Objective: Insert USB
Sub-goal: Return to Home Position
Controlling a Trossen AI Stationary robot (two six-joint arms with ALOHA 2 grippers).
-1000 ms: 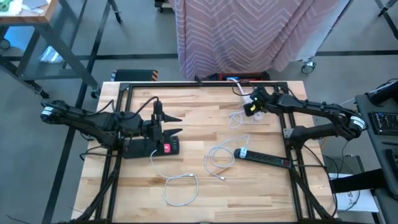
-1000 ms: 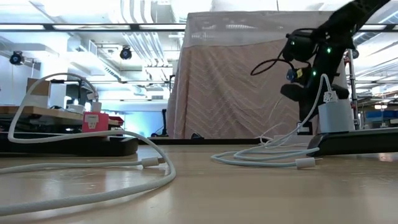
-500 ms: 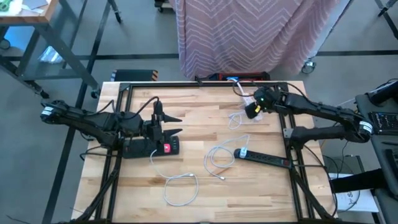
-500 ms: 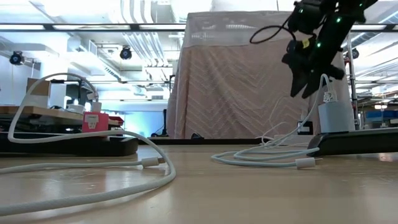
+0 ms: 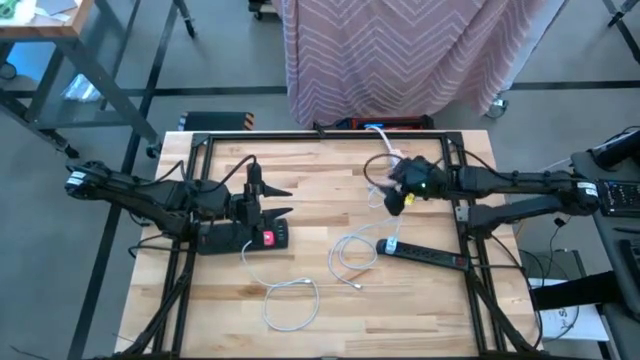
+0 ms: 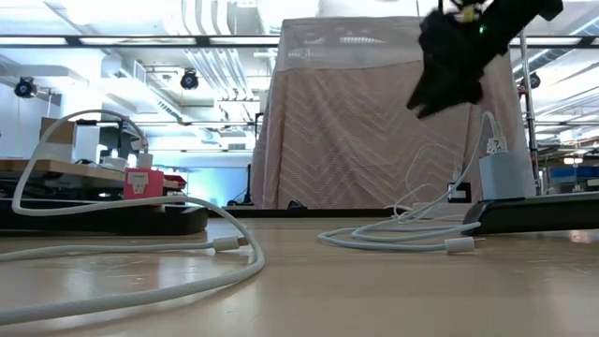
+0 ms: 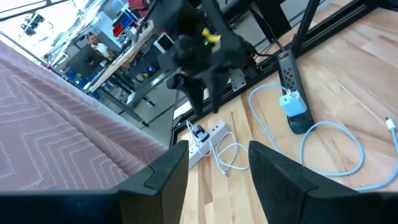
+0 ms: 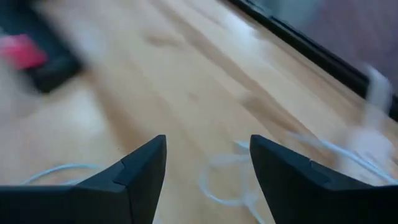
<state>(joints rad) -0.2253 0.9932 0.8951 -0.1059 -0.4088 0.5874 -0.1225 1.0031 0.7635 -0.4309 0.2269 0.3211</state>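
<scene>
**A:** Hanging over the far right part of the table (image 5: pixel 330 325), the right gripper (image 5: pixel 393 178) has its fingers spread, nothing between them. The low view puts it well clear of the wood.

**B:** And directly under it?

**A:** The white outlet extension (image 7: pixel 202 142), near the far rail. A small dark plug (image 7: pixel 198 132) sits in it, and a thin white cable (image 7: pixel 225 157) curls away beside it. From above, the gripper covers most of this.

**B:** Further out?

**A:** Toward the front right lies a black power strip (image 5: pixel 430 256). A light adapter (image 5: pixel 390 244) stands upright at its inner end. From the adapter a looped cable (image 5: pixel 345 255) runs across the boards, its free plug on the wood. Another cable (image 5: pixel 292 302) lies nearer the front edge.

**B:** The other arm?

**A:** The left gripper (image 5: pixel 286 201) is over the left half, fingers apart and empty. It sits just beside a second strip (image 5: pixel 240 238), black with a red adapter in it.
</scene>
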